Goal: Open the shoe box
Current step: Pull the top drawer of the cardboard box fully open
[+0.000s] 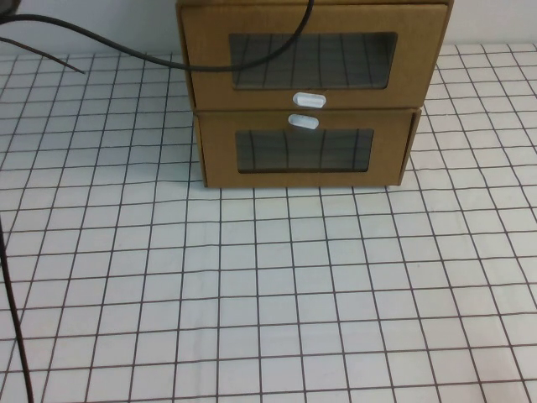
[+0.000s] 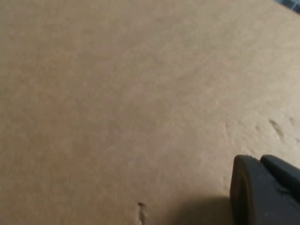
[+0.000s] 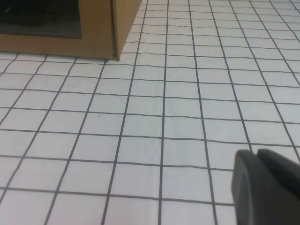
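Note:
Two brown cardboard shoe boxes stand stacked at the back of the table, the upper box (image 1: 310, 50) on the lower box (image 1: 304, 151). Each front has a dark window and a white pull tab, the upper tab (image 1: 308, 100) just above the lower tab (image 1: 303, 122). Both fronts look closed. Neither arm shows in the high view. My left gripper (image 2: 260, 159) is shut and empty, hovering close over a plain cardboard surface (image 2: 131, 93). My right gripper (image 3: 257, 153) is shut and empty, low over the gridded table, with the lower box's corner (image 3: 98, 33) some way ahead of it.
The white table cover (image 1: 268, 285) with a black grid stretches in front of the boxes. A black cable (image 1: 101, 38) runs from the back left up over the upper box. Another cable (image 1: 13, 311) hangs along the left edge.

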{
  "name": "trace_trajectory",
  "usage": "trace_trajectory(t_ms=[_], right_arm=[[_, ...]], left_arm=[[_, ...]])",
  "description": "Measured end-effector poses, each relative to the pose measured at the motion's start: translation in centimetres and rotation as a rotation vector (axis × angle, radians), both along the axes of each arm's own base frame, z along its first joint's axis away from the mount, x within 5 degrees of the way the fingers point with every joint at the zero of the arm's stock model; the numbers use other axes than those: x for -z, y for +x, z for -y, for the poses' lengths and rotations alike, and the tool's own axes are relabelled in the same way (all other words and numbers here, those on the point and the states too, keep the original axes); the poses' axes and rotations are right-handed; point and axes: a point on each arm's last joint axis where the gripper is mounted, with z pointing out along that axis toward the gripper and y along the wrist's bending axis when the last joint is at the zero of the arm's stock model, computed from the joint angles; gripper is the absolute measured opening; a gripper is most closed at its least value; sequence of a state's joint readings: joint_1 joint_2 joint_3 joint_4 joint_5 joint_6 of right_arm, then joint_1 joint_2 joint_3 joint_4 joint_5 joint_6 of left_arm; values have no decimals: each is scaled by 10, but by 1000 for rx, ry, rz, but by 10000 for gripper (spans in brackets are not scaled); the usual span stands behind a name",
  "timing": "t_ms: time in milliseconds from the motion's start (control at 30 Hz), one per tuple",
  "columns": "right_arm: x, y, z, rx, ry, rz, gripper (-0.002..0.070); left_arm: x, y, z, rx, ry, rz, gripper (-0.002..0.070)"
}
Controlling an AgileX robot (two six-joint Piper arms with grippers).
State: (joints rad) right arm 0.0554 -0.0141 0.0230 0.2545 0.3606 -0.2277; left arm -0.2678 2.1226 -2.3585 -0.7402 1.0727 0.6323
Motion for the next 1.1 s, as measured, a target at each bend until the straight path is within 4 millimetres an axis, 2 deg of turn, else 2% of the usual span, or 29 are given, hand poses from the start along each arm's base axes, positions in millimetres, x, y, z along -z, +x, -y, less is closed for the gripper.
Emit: trace_trajectory(t_ms=[200,867,967,1100], right_arm=[[0,0,0,0,0,0,-13],[-1,0,0,2,5,9,-14],[-8,2,-1,16,99,71,-13],[-22,3,0,69,449,177,-13]], left_arm=[[7,5,1,-8,2,-7,-3],[7,5,4,-6,5,-2,-3],[7,5,5,-4,5,-2,-3],[7,5,5,-4,5,-2,-3]])
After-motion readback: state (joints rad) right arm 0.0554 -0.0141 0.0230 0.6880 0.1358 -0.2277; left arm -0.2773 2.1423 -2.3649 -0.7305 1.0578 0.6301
